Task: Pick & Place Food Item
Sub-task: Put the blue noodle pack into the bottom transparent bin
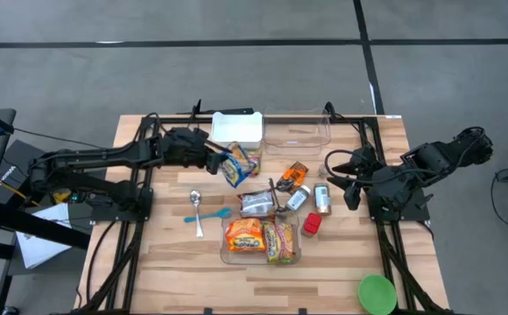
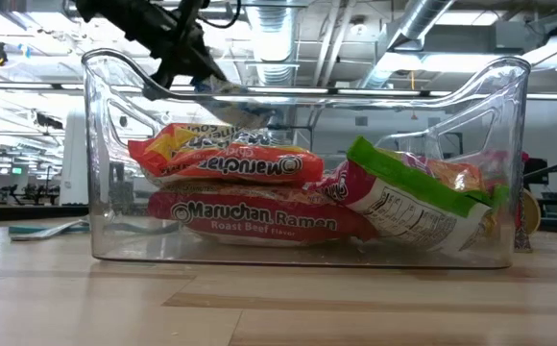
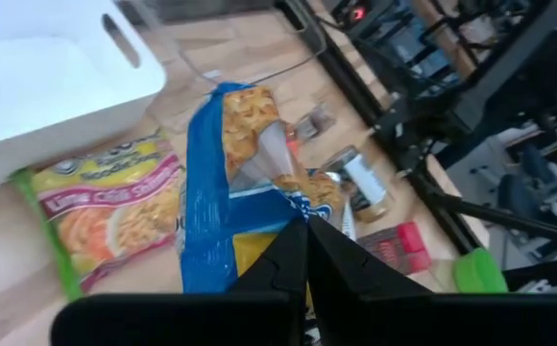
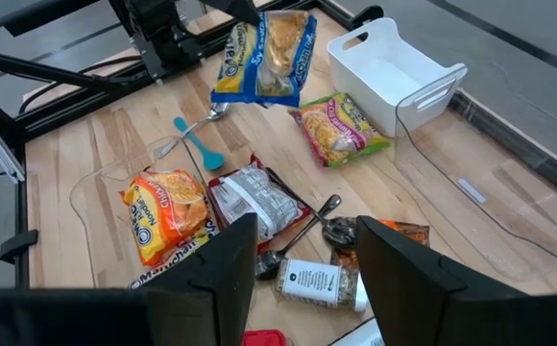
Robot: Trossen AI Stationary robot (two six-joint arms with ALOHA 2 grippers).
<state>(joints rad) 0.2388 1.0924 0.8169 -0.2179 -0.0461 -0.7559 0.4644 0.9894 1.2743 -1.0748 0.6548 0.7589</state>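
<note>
Holding a blue and yellow food packet (image 1: 234,164) in the air, the left gripper (image 1: 216,154) sits just left of centre in the overhead picture, its two fingers pinched tight on the packet's upper edge. The packet hangs lifted above the wooden table (image 1: 166,254), next to a white bin (image 1: 236,128) at the upper middle of the frame. Right of that bin stands an empty clear tub (image 1: 297,133). Because the packet is raised rather than resting, this looks like the carrying stage of the job, with the drop spot probably one of the containers on the table; which one cannot be told.

A green-edged noodle packet (image 4: 343,126) lies flat on the table just below the white bin, seen in the upper middle of the right wrist picture. Lower down, a silver foil pouch (image 1: 257,203), a teal spoon (image 1: 208,214) and a metal spoon (image 1: 197,208) are scattered around the centre. At the lower centre, a second clear tub (image 2: 106,154) already holds several ramen packets (image 2: 259,219) lying on their sides, which fills the table-level picture.

The right gripper (image 1: 335,169) waits at the right of the overhead frame, fingers partly open and holding nothing, near a small jar (image 1: 322,199) and a red-capped container (image 1: 312,224). It seems parked clear of the left arm's path. A green bowl (image 1: 377,293) sits at the lower right edge of the table.
</note>
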